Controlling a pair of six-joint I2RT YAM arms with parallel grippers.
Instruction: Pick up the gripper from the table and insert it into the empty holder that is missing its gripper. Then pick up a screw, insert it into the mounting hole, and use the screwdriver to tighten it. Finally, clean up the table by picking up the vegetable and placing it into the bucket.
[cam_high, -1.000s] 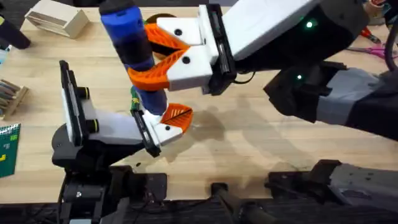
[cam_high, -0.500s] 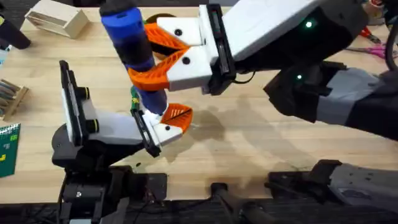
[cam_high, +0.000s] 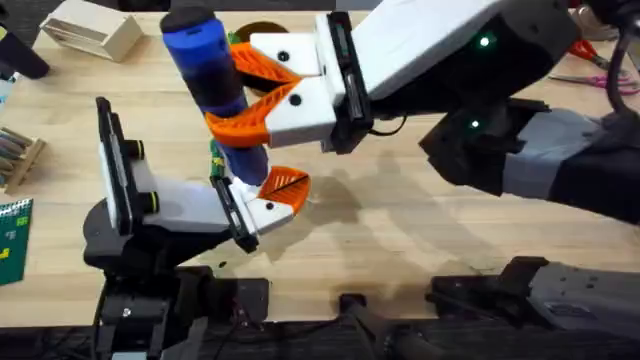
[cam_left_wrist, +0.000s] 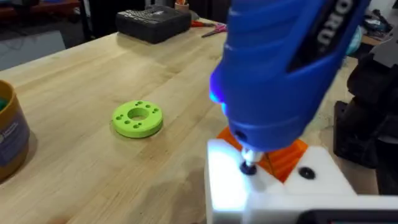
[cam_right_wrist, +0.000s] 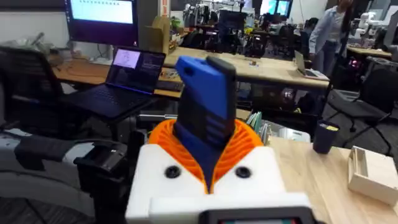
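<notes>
We're into the screw-tightening step by the look of it. At the left of the overhead view our left arm lies low on the table, and the left gripper (cam_high: 262, 200) carries the orange gripper (cam_high: 287, 186) already seated in its white holder (cam_high: 262, 212); whether its claw is apart or together, we cannot tell. Just right of that, the blue screwdriver (cam_high: 212, 85) stands nearly upright, tilted slightly, its silver tip down on the screw (cam_left_wrist: 248, 168) in the holder's mounting hole, with a blue glow at its nose in the left wrist view. Further right, our right arm reaches across from the upper right, wrist level, and the right gripper (cam_high: 250, 88) has its orange pads clamped around the screwdriver's body. The next move, we judge, lifts the screwdriver off the screw and away. The green disc (cam_left_wrist: 137, 118) lies on the table beyond, and the bucket (cam_left_wrist: 10, 138) sits at the edge, awaiting cleanup.
</notes>
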